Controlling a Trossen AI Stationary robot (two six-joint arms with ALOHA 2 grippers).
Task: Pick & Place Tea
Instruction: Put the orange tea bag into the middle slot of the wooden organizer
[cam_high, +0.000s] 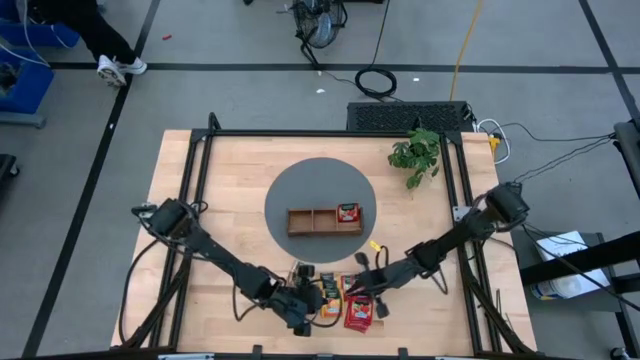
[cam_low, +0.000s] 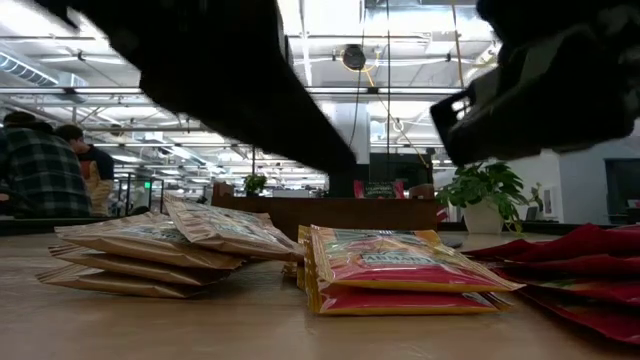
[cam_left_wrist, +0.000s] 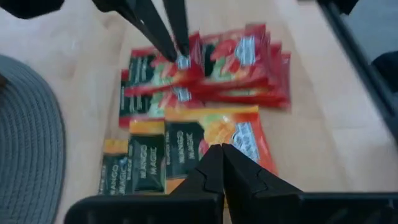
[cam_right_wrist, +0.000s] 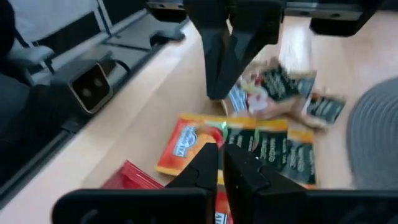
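Three small piles of tea sachets lie near the table's near edge: pale tan (cam_high: 305, 272), orange (cam_high: 330, 300) and red (cam_high: 358, 315). One more red sachet (cam_high: 348, 212) lies in the right compartment of the brown wooden tray (cam_high: 310, 222). My right gripper (cam_right_wrist: 222, 155) hovers above the sachets, its fingers closed to a thin slit. My left gripper (cam_left_wrist: 222, 155) is shut and holds nothing; it hovers just above the orange sachets (cam_left_wrist: 211, 134), beside the tan pile (cam_low: 150, 250). My right gripper holds nothing. The fingers come from above, slanting in from the table's right. The top red sachet lies on the red pile.
The tray sits on a round grey mat (cam_high: 300, 185) at the table's middle, its two other compartments bare. A potted plant (cam_high: 415, 155) stands toward the far right. The two grippers are close together over the piles. People (cam_low: 40, 170) stand in the room beyond.
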